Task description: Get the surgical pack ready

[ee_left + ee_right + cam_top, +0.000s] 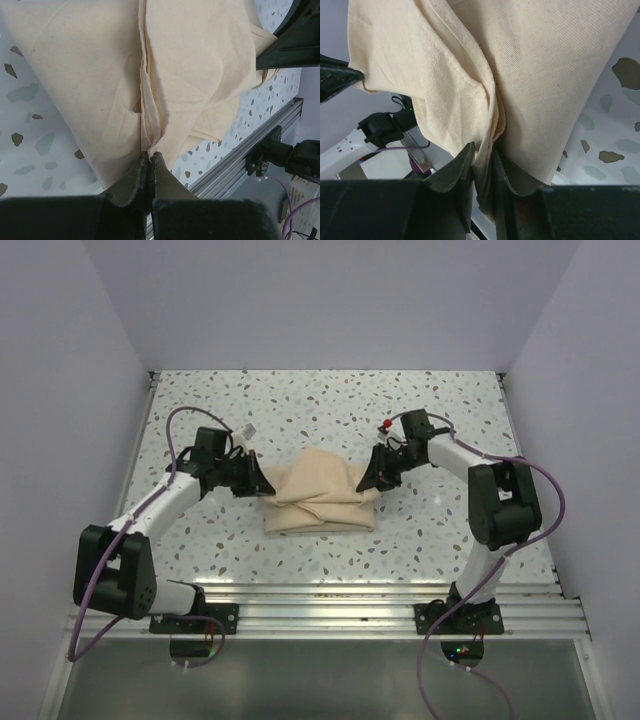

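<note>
Lying folded mid-tabletop [300, 405] between the 2 arms, the surgical pack [320, 502] looks soft, light and limp, likely to sag and slide out of a loose pinch. The left fingers [135, 182] are clenched on its left corner. The right fingers [455, 170] grasp a bunched fold at its right end. Gathered corners seem the best holds.

Qty: 1 surgical pack [320, 502], 1 left gripper [262, 483], 1 right gripper [365, 483], 1 table [450, 410].
</note>
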`<state>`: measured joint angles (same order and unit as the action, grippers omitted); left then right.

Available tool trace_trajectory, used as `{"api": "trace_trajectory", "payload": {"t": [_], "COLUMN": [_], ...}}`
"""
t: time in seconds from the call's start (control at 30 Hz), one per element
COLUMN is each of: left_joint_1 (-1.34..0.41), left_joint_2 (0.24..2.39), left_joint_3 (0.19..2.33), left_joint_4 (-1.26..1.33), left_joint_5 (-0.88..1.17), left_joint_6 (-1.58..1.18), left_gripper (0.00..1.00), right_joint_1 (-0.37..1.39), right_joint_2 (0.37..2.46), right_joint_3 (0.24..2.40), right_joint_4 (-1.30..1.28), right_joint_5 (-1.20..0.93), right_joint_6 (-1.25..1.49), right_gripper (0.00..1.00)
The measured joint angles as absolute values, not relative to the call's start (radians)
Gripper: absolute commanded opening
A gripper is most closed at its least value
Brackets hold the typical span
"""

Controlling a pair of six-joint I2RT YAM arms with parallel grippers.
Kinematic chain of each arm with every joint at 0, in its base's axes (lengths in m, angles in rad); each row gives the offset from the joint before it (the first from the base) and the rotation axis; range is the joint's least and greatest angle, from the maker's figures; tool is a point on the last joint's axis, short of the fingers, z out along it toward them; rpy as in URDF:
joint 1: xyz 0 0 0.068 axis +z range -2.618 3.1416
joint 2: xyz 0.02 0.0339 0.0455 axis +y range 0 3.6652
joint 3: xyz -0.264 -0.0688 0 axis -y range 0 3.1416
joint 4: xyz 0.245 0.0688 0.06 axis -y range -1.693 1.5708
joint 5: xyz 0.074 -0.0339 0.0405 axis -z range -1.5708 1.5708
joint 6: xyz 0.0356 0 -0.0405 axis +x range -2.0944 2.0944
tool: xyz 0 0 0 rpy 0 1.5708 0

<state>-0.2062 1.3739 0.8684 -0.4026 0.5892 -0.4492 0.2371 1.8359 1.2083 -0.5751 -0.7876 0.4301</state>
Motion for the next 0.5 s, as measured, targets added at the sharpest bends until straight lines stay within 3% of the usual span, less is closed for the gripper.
{"api": "trace_trajectory", "payload": {"t": [0.1, 0.27, 0.3, 0.5], "left_joint_1": [-0.206, -0.206, -0.206, -0.206], "left_joint_2": [1.365, 1.327, 1.312, 1.216], "left_joint_3": [0.868, 0.867, 0.864, 0.838], "left_joint_4": [-0.424, -0.453, -0.455, -0.447], "left_joint_5": [0.559, 0.523, 0.523, 0.551], "left_joint_6": [-0.445, -0.421, -0.416, -0.387], "left_gripper": [0.03, 0.29, 0.4, 0.57], "right_joint_1": [0.249, 0.262, 0.262, 0.263], "right_joint_2": [1.827, 1.793, 1.784, 1.693], "right_joint_3": [1.189, 1.151, 1.145, 1.121], "right_joint_4": [-0.576, -0.6, -0.609, -0.638], "right_joint_5": [-0.789, -0.81, -0.817, -0.855], "right_joint_6": [0.421, 0.379, 0.368, 0.319], "right_gripper": [0.34, 0.45, 0.47, 0.66]}}
